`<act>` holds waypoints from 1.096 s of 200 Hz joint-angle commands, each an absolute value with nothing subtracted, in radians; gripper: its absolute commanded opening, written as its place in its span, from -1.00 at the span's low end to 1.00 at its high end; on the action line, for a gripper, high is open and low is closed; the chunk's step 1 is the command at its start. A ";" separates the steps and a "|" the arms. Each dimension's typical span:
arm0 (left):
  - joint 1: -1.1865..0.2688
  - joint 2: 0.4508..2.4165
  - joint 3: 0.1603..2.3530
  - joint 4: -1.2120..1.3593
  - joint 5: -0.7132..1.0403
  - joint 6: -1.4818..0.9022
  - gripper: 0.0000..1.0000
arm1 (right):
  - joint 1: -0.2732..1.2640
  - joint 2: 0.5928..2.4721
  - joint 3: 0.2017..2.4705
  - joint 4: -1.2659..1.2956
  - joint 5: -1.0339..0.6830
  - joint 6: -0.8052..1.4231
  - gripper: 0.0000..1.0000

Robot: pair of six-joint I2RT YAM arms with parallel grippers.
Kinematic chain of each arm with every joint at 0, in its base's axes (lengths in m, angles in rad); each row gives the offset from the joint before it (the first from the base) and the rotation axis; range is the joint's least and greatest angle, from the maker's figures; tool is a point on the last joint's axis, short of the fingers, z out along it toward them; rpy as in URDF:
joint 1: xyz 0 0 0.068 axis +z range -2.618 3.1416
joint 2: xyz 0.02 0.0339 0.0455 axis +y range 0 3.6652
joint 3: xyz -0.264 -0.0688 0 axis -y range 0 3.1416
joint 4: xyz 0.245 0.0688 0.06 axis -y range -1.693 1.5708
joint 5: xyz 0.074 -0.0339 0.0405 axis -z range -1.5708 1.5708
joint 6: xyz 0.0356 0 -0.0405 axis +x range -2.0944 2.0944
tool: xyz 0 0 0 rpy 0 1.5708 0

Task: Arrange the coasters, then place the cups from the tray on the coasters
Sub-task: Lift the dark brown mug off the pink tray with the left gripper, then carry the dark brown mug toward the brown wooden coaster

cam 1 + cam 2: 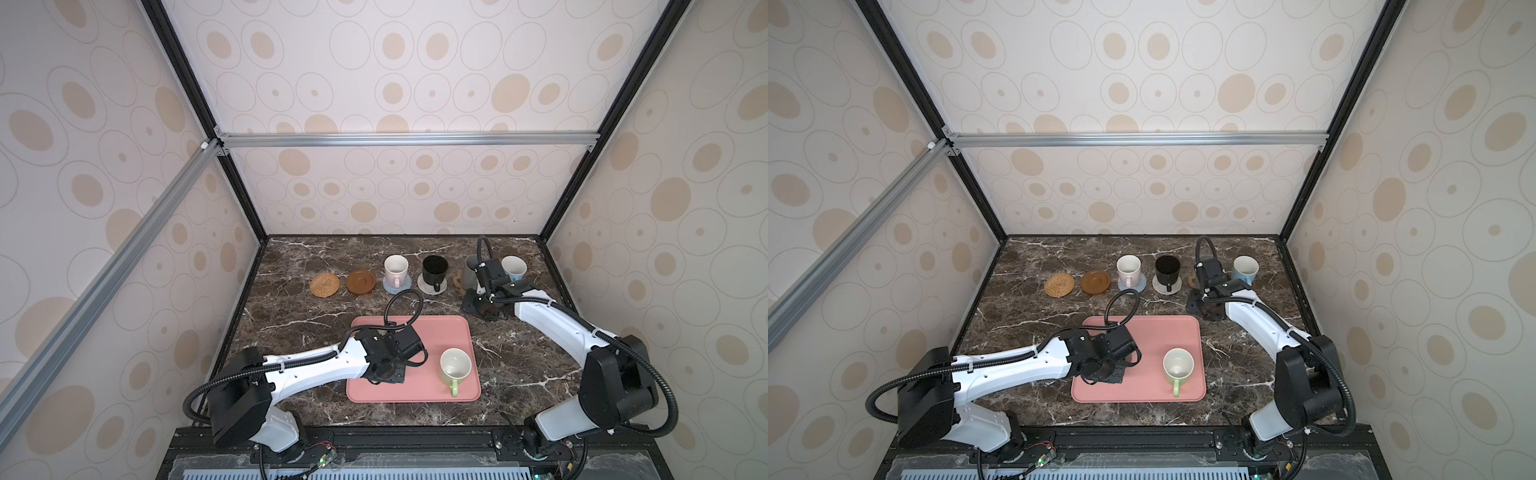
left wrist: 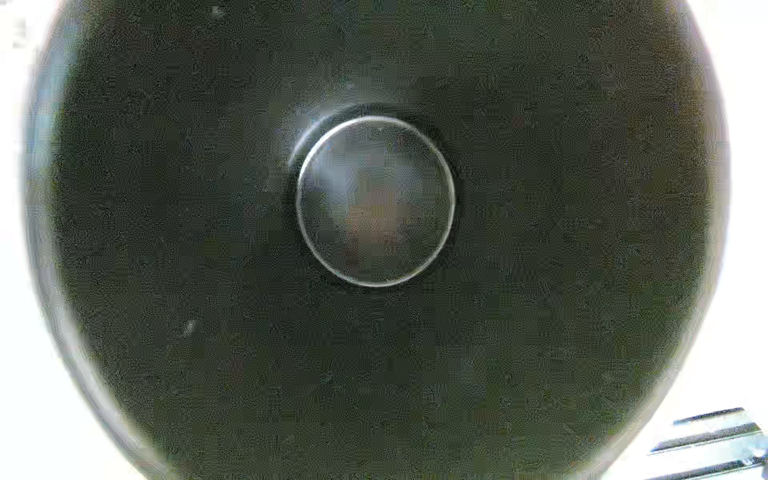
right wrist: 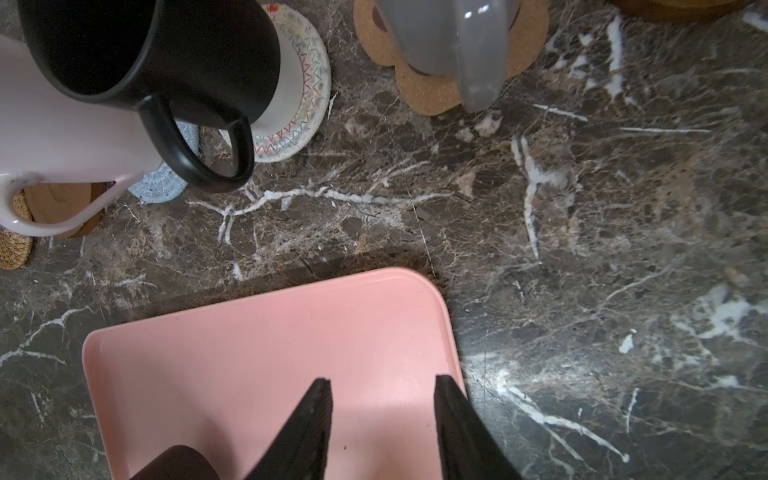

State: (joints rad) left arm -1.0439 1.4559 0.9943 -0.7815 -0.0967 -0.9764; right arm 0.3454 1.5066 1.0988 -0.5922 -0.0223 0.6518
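Tray (image 1: 436, 332) front centre, mug (image 1: 455, 368) on its right half; behind, coaster row (image 1: 324, 284), cups (image 1: 395, 266) on rightmost ones.

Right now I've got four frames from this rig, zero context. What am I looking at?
Two white robot arms with two-finger grippers work over a marble table. Both top views come from one overhead camera head; each wrist view comes from a camera on an arm. In the back row, a rattan coaster and a brown coaster lie bare; a pink mug , a black mug and a grey mug stand on coasters; a light blue mug ends the row. A green mug stands on the pink tray. The left gripper is shut; its wrist view looks straight into a second black mug, so it seems to hold that. The right gripper is open and empty above a tray corner.
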 commanded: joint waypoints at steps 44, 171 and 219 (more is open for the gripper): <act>-0.930 1.368 1.000 -0.799 -0.153 -0.872 -0.74 | 0.339 1.474 1.087 -0.623 0.003 0.675 -0.12; -0.752 1.390 1.043 -0.800 -0.167 -0.682 -0.76 | 0.340 1.454 1.079 -0.633 0.020 0.675 -0.12; -0.701 1.422 1.075 -0.784 -0.167 -0.610 -0.76 | 0.341 1.453 1.076 -0.633 0.018 0.680 -0.12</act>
